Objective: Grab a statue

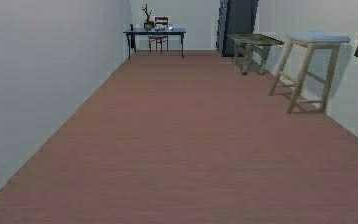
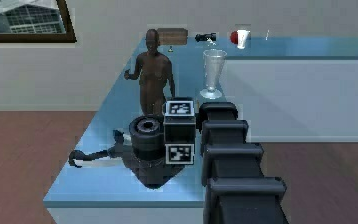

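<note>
A brown statue (image 2: 152,75) of a standing figure rests upright on a pale blue tabletop (image 2: 97,120) in the arm side view. The dark arm rises from the bottom edge to two white marker squares (image 2: 179,130). Left of them sits the gripper's round dark body, just below and in front of the statue's base. The gripper (image 2: 79,158) has its thin fingers pointing left, with bare tabletop behind them, so it holds nothing.
A clear glass vase (image 2: 214,75) stands right of the statue; small dark, red and white items (image 2: 239,38) sit farther back. A framed picture (image 2: 27,20) hangs upper left. The forward view shows a long wood-floored room with a blue table (image 1: 155,35), wooden table (image 1: 252,42), tall stand (image 1: 312,65).
</note>
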